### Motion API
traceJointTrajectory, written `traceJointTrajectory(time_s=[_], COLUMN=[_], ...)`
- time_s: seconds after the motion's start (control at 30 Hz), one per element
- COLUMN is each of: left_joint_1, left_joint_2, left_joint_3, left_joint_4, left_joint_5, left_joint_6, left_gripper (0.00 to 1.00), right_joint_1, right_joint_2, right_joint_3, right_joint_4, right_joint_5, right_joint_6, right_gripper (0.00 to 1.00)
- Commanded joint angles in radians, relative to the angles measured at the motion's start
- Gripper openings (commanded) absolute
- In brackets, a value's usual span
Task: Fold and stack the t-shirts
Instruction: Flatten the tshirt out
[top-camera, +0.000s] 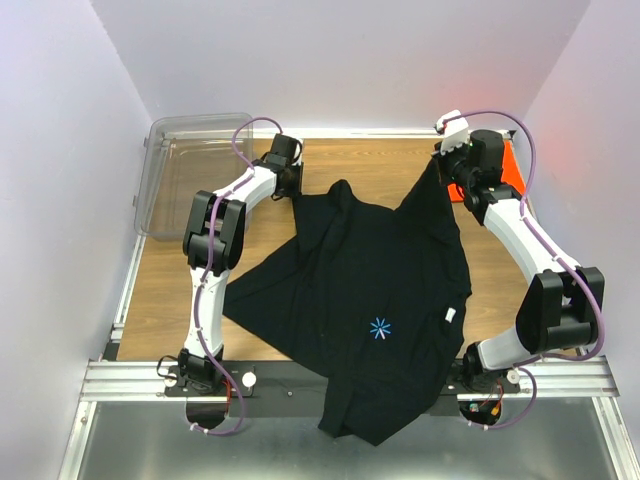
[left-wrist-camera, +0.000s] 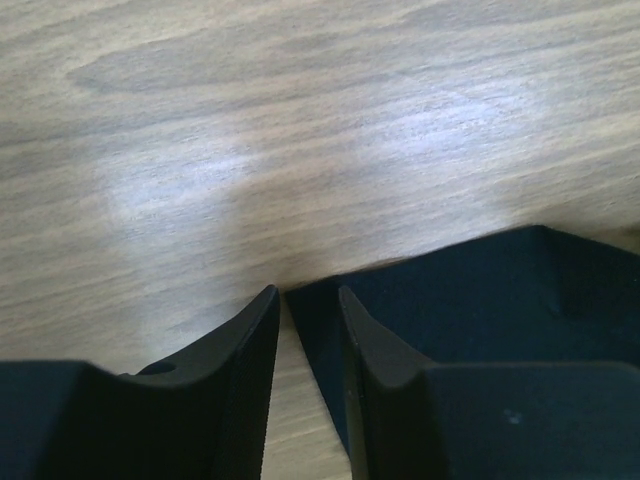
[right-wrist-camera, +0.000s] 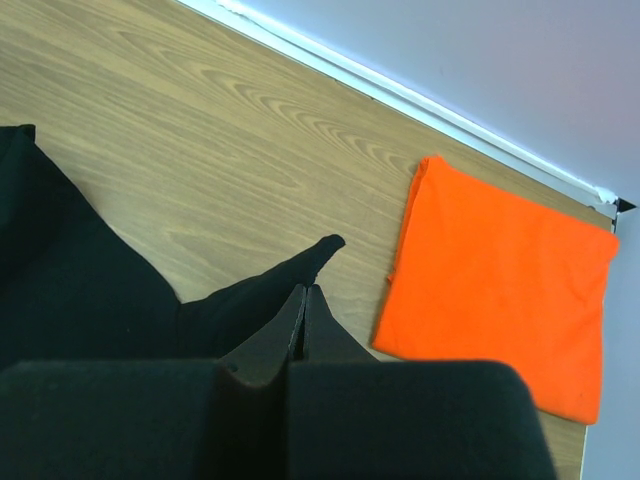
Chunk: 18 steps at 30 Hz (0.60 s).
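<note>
The black t-shirt (top-camera: 360, 290) lies spread on the wooden table (top-camera: 165, 290), blue starburst logo (top-camera: 380, 328) up, its near part hanging over the front rail. My left gripper (top-camera: 291, 181) is low at the shirt's far-left corner; in the left wrist view its jaws (left-wrist-camera: 308, 292) are slightly apart, with the black cloth's corner (left-wrist-camera: 480, 290) between the tips. My right gripper (top-camera: 446, 160) is shut on the shirt's far-right corner and holds it raised; a cloth tip (right-wrist-camera: 318, 252) pokes past the closed jaws (right-wrist-camera: 305, 290). The folded orange t-shirt (right-wrist-camera: 500, 280) lies flat at the far right.
A clear plastic bin (top-camera: 180, 170) stands at the far left of the table. The orange shirt (top-camera: 512, 168) is partly hidden behind my right arm. A metal rail (top-camera: 350, 378) runs along the near edge. Walls close in on three sides.
</note>
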Motion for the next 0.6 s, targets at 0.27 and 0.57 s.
traceJointTrajectory(time_s=[0.27,0.57], left_joint_1=[-0.006,-0.035], left_joint_2=[0.040,0.073], left_joint_3=[-0.011,0.017], left_joint_4=[-0.115,-0.137], left_joint_5=[0.027,0.006], left_joint_6=[0.014,0.020], left_gripper=[0.29,0.10], right_joint_1=[-0.005,-0.007], right_joint_2=[0.014,0.008], right_joint_3=[-0.007,-0.014], right_joint_4=[0.024,0.023], right_joint_5=[-0.023,-0.020], right_joint_6=[0.014,0.012], right_gripper=[0.01,0.01])
